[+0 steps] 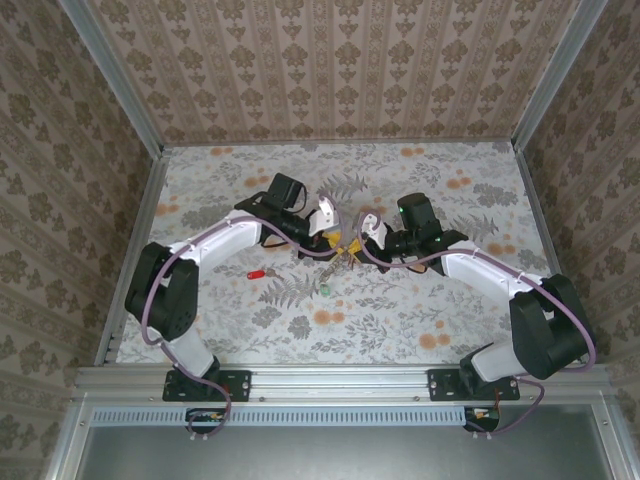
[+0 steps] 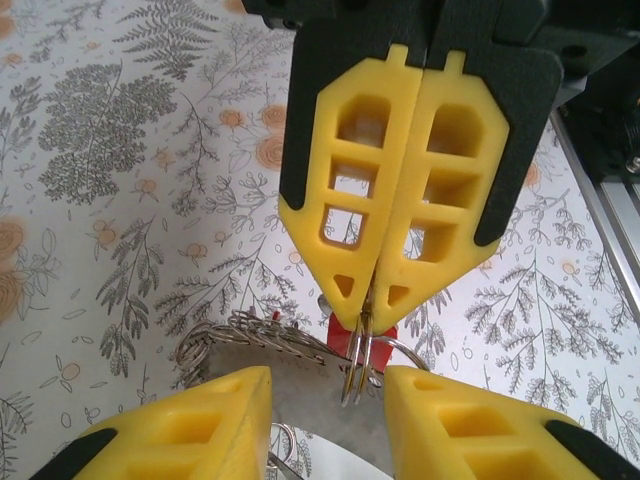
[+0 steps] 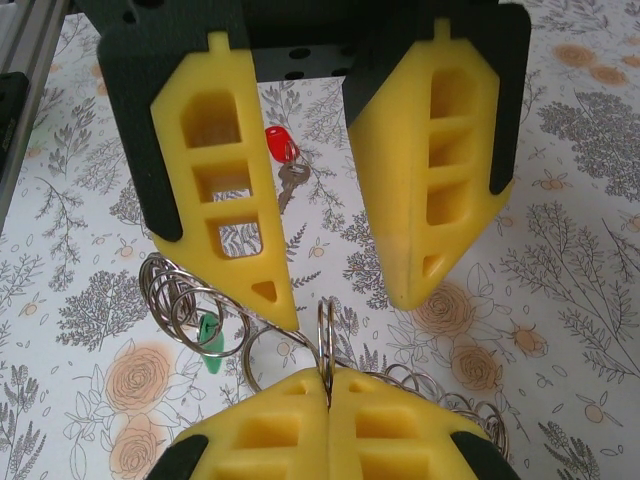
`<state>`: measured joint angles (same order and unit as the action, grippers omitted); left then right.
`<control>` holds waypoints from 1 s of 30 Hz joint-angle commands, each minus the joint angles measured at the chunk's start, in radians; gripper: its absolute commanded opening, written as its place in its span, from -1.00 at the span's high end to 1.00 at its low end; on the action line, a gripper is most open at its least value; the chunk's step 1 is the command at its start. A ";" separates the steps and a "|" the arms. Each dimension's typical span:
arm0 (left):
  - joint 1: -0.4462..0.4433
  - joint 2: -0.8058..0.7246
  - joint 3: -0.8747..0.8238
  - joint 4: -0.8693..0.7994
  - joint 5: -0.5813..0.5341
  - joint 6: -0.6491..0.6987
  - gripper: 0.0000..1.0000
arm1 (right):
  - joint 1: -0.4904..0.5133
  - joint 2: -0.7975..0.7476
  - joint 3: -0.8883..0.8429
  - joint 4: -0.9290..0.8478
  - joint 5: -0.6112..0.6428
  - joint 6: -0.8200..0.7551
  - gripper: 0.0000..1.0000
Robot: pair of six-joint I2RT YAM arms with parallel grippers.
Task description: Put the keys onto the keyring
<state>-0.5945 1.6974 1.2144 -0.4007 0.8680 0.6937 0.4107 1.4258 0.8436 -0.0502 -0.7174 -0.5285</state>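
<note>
The keyring (image 2: 260, 335), a dull chain of small wire loops, is held up over the middle of the tabletop (image 1: 450, 320), between the two tools. One of its loops stands upright, pinched at the tip of the right tool (image 3: 328, 372), whose yellow fingers are pressed flat together on the wire. In the left wrist view a red key head (image 2: 373, 340) sits just behind that pinched loop, close against the right tool's tip; whether it is threaded on cannot be told. A green key (image 3: 210, 338) lies among the coiled loops at the end of the chain, overlapped by them, and it is unclear whether it hangs on the wire or only rests under it. From above it shows just to the near side of the tools. The left tool (image 2: 328, 385) faces the right one tip to tip, its fingers spread, with the pinched loop and part of the chain in the gap between them; neither finger visibly clamps anything, though one tip stands just beside the coil. A second red key (image 1: 256, 273) lies flat on the flowered tabletop, well apart to the left of the tools, its bare metal blade pointing toward them.
</note>
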 commanded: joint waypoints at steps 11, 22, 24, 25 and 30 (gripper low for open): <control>-0.023 0.060 0.097 -0.120 -0.002 0.087 0.58 | 0.004 -0.019 0.000 0.077 -0.027 0.005 1.00; -0.033 0.064 0.097 -0.123 0.016 0.091 1.00 | 0.004 -0.019 -0.014 0.110 -0.027 0.029 1.00; -0.031 0.051 0.072 -0.077 0.044 0.063 1.00 | 0.005 -0.015 -0.024 0.128 -0.021 0.049 0.95; -0.026 0.040 0.052 -0.031 0.071 0.035 1.00 | 0.004 -0.013 -0.032 0.147 -0.015 0.067 0.91; -0.007 -0.001 -0.031 0.167 0.181 -0.084 1.00 | 0.000 0.002 -0.100 0.287 0.005 0.155 0.75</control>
<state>-0.6010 1.7473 1.2125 -0.3664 0.9272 0.6930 0.4080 1.4261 0.7727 0.0998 -0.7067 -0.4393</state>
